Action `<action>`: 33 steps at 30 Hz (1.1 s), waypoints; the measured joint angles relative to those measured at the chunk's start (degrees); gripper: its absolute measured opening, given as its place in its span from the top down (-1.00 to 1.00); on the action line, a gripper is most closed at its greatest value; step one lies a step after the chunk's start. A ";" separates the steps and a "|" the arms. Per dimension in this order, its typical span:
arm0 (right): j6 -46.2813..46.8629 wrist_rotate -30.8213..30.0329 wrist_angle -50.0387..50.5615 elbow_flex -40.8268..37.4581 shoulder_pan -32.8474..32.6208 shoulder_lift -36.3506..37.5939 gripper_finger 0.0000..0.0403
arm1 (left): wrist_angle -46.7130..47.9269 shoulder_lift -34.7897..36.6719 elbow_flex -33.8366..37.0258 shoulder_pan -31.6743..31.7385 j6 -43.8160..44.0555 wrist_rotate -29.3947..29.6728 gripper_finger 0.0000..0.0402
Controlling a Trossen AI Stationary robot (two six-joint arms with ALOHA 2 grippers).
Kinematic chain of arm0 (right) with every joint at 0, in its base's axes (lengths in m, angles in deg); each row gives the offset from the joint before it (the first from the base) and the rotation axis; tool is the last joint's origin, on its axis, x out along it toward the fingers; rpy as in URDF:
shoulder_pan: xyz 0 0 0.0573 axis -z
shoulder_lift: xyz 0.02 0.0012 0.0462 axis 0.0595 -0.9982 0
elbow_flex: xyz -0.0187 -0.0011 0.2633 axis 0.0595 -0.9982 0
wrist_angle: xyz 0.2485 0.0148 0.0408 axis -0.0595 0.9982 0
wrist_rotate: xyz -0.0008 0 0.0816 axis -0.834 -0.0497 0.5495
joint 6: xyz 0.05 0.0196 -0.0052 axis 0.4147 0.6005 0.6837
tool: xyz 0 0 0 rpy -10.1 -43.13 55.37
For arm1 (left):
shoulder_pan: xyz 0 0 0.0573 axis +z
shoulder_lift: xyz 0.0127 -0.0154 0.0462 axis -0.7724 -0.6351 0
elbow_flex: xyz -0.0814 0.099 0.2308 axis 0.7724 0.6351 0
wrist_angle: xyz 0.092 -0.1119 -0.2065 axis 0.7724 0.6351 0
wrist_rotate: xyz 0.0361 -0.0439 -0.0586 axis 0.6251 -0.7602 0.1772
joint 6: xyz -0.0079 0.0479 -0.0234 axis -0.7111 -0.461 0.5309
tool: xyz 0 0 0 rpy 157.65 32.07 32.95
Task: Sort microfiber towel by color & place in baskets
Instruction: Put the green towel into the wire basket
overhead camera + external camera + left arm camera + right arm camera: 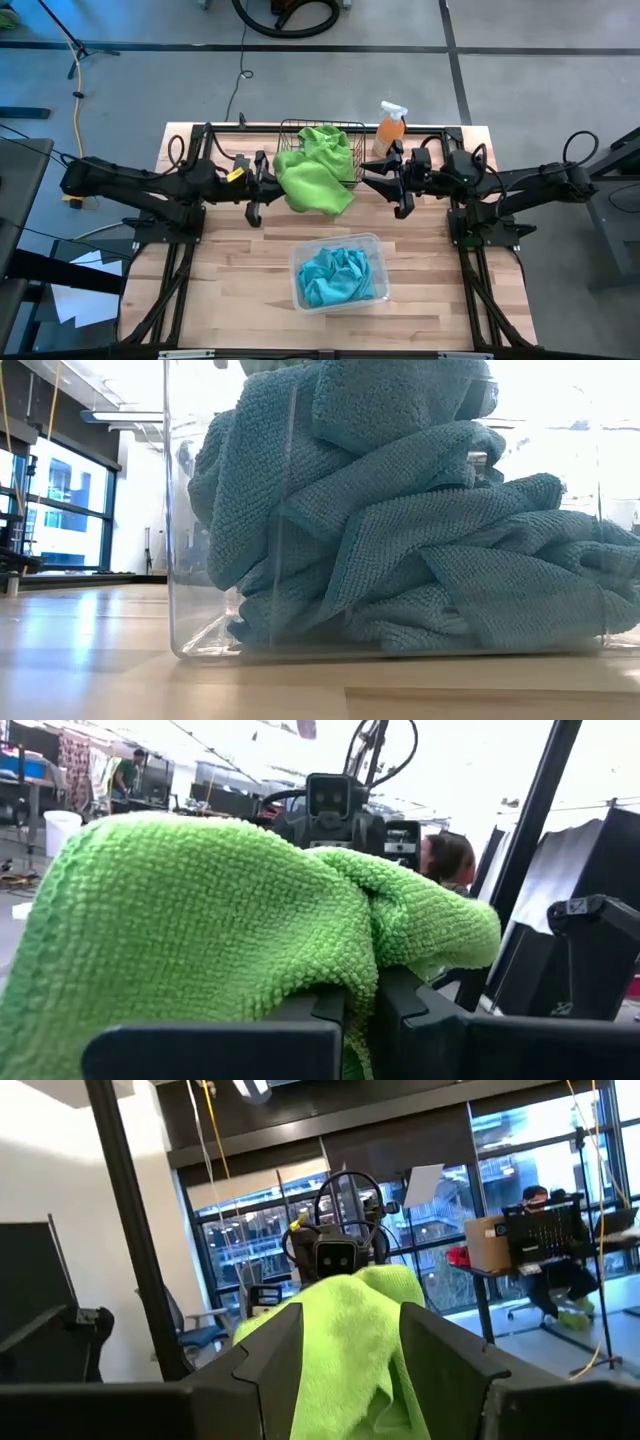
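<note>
Left end effector [270,185] clamps lime towel [316,170]; right end effector [372,180] parted, short of it.

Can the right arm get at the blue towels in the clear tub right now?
Probably yes: the right gripper is open beside the wire basket, and the blue towels lie uncovered in the open-topped clear tub.
</note>
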 joint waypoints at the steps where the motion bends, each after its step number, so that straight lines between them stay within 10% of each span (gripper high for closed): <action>1: -0.69 0.07 -0.01 0.00 0.00 0.00 0.19 | 0.09 -0.03 0.01 0.00 -0.01 0.17 1.00; 33: -4.05 0.01 2.66 0.00 0.00 -0.02 0.19 | -0.71 0.01 0.02 3.60 0.01 -0.84 1.00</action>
